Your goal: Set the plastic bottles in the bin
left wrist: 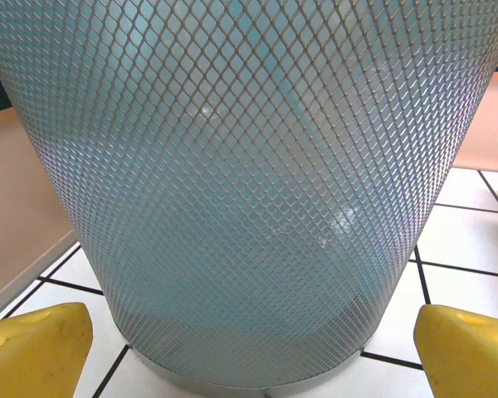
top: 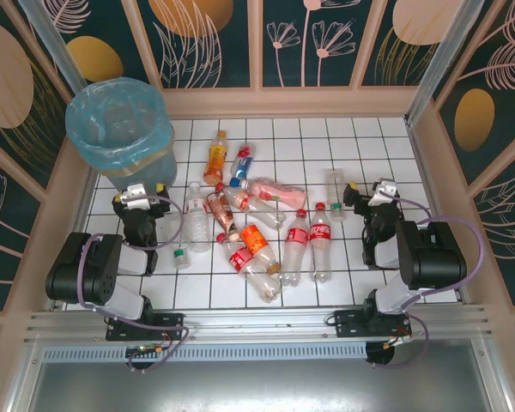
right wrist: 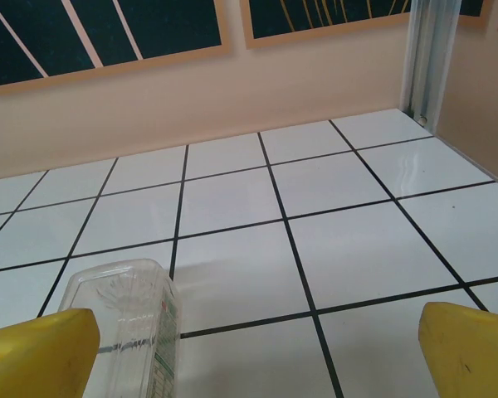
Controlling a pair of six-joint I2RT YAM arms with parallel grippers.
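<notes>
Up close: spread-wide, empty yellow fingertips (left wrist: 33, 348) of the left gripper (top: 139, 190), facing the mesh wall of the bin (left wrist: 249, 166). Same on the right gripper (top: 373, 190), just beside a clear bottle (right wrist: 129, 323). At the start, seemingly: plastic bottles (top: 254, 240) scattered across the table (top: 429, 172). Next: reach, pinch one, lift over the rim.

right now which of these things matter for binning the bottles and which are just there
For the job:
- plastic bottles, scattered mid-table
- bin, far left corner

Just there:
- tiled table
- patterned wall panels
- beige border wall
</notes>
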